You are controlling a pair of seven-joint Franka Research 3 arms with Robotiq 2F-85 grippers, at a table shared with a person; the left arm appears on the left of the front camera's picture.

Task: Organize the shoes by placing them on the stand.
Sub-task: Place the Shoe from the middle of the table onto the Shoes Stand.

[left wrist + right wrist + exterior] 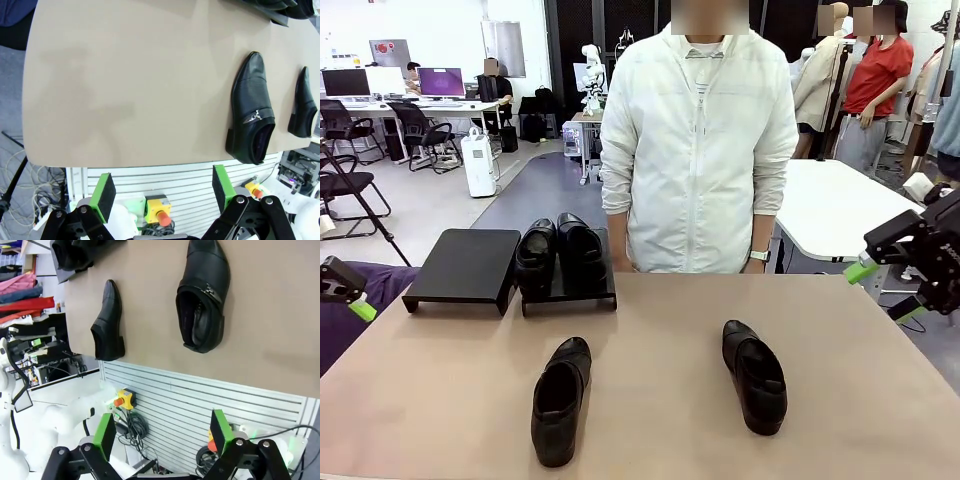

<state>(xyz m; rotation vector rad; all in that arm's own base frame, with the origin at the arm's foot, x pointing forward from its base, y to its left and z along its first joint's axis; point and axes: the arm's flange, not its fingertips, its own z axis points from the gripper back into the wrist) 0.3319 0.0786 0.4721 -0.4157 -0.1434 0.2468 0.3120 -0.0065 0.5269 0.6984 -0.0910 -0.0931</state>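
Two stands are sitting side by side at the far-left edge of the worktop. The left stand is lying bare. The right stand is carrying a pair of shoes, which is covering most of its top.

The left loose shoe is lying close to the near edge, left of the middle. The right loose shoe is lying well apart from it, right of the middle. Both are resting on their soles.

The left gripper is hanging off the worktop's left edge, its jaws standing wide apart with nothing between them. In the front view the picture's border is cutting most of it off. The right gripper is hovering beyond the right edge, jaws likewise apart and empty.

In the left wrist view the right loose shoe is lying just inside the frame's right edge, and a corner of the right stand is poking in at the top. In the right wrist view the same shoe's toe is being clipped by the top edge.

A person is standing at the far edge, hands dipping behind it and hard to make out.
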